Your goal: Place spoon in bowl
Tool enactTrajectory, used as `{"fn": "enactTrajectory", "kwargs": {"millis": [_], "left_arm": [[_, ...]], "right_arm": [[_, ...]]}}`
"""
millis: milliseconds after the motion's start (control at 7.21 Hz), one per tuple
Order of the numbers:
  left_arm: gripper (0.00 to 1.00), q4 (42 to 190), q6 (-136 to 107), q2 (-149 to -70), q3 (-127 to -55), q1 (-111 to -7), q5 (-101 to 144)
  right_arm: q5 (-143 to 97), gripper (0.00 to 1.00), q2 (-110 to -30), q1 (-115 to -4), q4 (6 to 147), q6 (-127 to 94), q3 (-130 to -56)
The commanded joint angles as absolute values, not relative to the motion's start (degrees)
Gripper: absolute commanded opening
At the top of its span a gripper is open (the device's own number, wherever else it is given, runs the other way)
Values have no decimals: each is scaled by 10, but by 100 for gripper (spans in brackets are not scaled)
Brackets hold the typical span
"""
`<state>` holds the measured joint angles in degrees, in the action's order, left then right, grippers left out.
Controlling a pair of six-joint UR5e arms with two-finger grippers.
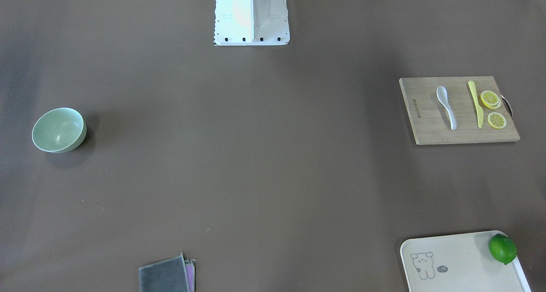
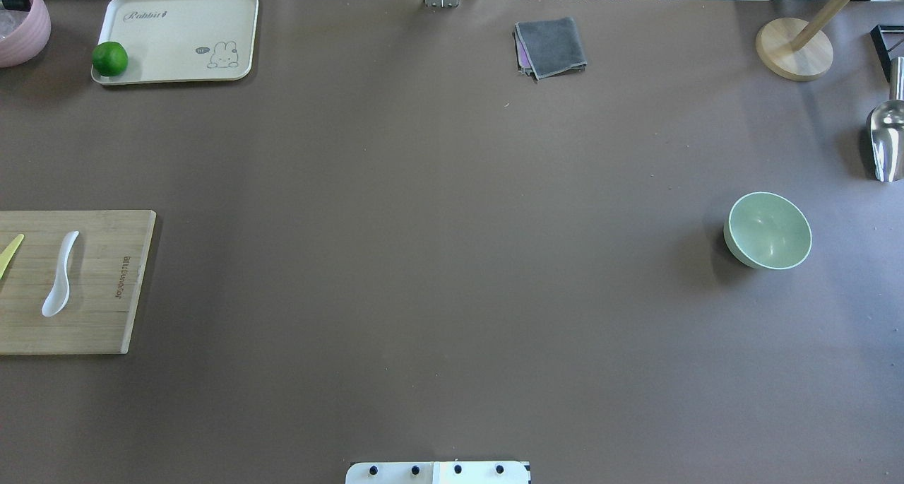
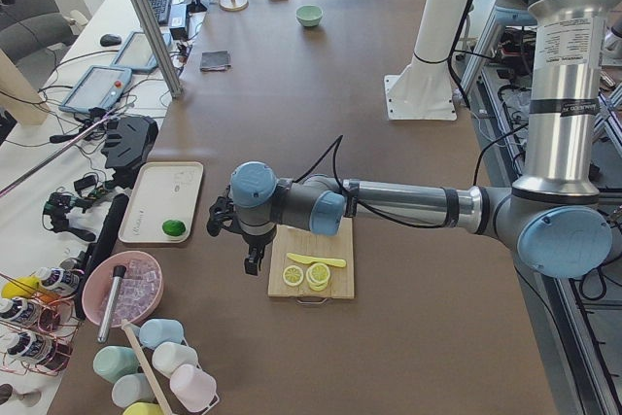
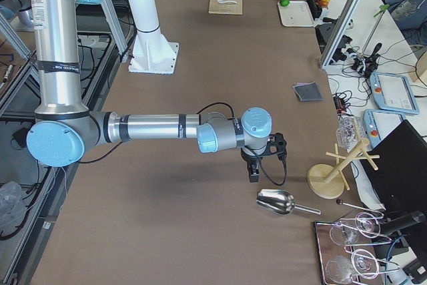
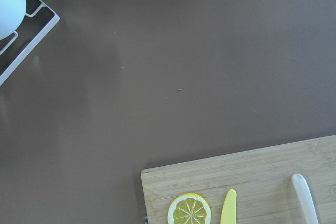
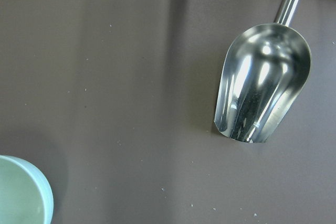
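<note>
Closest under the left wrist camera is a corner of the board (image 5: 252, 182), with a lemon slice (image 5: 189, 210), the knife (image 5: 228, 208) and the tip of the spoon (image 5: 304, 198) showing at the bottom edge. The left gripper (image 3: 255, 259) hangs above the table (image 2: 452, 258) just off the board's lemon end, toward the operators' side. It appears only in the side view, so I cannot tell whether its fingers are apart or together.

From that gripper the spoon lies inward across the board, past the lemon and the knife. Its long axis runs roughly toward and away from the robot, slightly tilted, with the scoop end nearer the robot and the handle pointing off toward the operators. A pick probably calls for a short move inward and jaws set across the handle.

The bowl (image 2: 768, 229) stands upright at the table's far right end, well apart from the board. The left arm is plainly nearer the spoon; the right gripper (image 4: 254, 175), its state equally impossible to tell, hovers near the bowl and a metal scoop (image 6: 260, 93).

On the bamboo the spoon lies flat and glossy, likely slippery and low to pinch. The knife lies beside it, not touching, which leaves some room for a finger on that side.
</note>
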<state>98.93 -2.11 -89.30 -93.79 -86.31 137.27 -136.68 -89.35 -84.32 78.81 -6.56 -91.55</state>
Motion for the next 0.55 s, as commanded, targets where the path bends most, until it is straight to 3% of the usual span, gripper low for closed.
{"fn": "enactTrajectory", "kwargs": {"millis": [0,416], "left_arm": [[98,988,-22,-893,-937,-863,1373],[98,990,-23,-894,-937,-859,1374]], "right_arm": [[-1372,100,-896,-833,775,-68,-914],[-1371,100,-888,-785,765,-165,-919]]}}
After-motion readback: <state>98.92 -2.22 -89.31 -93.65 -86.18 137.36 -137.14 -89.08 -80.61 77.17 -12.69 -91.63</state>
